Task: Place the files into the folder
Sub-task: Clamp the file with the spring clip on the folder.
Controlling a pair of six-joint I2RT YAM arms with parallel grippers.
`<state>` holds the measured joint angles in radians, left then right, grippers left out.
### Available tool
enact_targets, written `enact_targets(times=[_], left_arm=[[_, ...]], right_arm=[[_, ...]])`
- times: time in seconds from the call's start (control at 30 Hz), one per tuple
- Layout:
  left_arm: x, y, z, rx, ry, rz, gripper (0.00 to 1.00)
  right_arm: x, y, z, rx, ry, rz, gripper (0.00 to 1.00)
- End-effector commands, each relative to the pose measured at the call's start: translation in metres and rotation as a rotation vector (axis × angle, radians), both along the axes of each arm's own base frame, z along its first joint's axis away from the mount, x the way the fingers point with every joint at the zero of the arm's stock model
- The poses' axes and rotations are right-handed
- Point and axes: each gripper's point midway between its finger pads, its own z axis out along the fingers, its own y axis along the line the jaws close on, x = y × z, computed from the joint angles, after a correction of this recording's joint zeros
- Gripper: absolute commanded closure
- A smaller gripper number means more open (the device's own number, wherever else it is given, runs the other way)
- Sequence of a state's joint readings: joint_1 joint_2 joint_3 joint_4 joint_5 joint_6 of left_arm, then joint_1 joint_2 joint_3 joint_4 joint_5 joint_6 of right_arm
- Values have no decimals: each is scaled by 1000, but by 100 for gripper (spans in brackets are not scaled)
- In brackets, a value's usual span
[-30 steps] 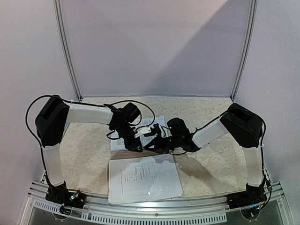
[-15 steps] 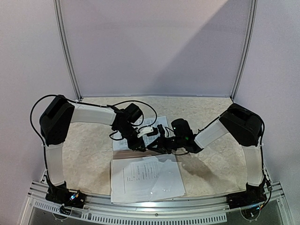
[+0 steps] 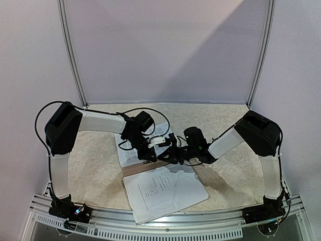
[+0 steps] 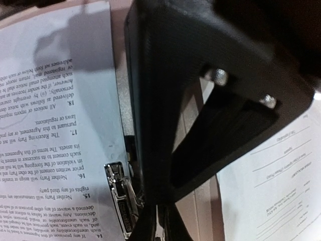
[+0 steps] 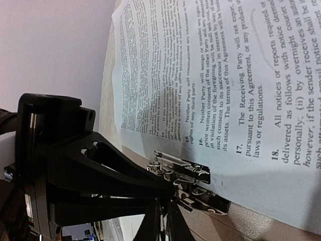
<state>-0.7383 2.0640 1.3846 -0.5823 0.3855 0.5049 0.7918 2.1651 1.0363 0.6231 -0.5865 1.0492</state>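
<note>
The sheet [image 5: 210, 75] under the clip [image 5: 185, 178] reads "17. The Receiving Party", "18. All notices or reports". The left gripper [image 5: 164, 188] has its tips nearly together at the clip. I cannot tell how the right gripper [image 5: 162, 211] jaws stand. The folder [image 3: 138, 169] edge shows beneath. Loose files [image 3: 168, 193] at 6 o'clock reach the table [image 3: 225, 175] rim, with open room at 3 o'clock.

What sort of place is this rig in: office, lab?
Probably a robot test booth, not an office: plain panel walls, left arm and right arm bolted to an aluminium rail, printed files on the table.

Pincer [image 4: 158, 218] by metal clip [image 4: 119, 193], btwn sheets [image 4: 60, 100].
</note>
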Motion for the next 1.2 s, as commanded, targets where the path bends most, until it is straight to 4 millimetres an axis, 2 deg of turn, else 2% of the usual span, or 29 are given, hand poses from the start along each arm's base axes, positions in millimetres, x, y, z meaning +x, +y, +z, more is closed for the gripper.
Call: enact_targets(times=[0.0,0.13,0.27,0.43,0.63,0.83,1.07,1.17], left_arm=[[-12,0,-5,18,31,-38,100],[-16,3,-10,30,53,-26,100],[-18,4,-14,37,70,-15,100],[-21,4,-16,35,89,-8,100],[-21,4,-17,36,98,-3,100],[-20,3,-17,39,95,-2,100],[-19,4,-17,45,95,-1,100],[-20,4,-18,46,100,1,100]], right_arm=[[-4,-10,-18,-72,63,-6,90],[3,-19,1,-69,39,-11,82],[8,-29,19,-95,-2,-11,81],[9,-29,35,-78,-31,8,81],[9,-24,27,-52,-4,6,88],[2,-15,29,-18,8,33,88],[0,-17,5,-85,47,27,90],[1,-17,3,-91,46,26,90]])
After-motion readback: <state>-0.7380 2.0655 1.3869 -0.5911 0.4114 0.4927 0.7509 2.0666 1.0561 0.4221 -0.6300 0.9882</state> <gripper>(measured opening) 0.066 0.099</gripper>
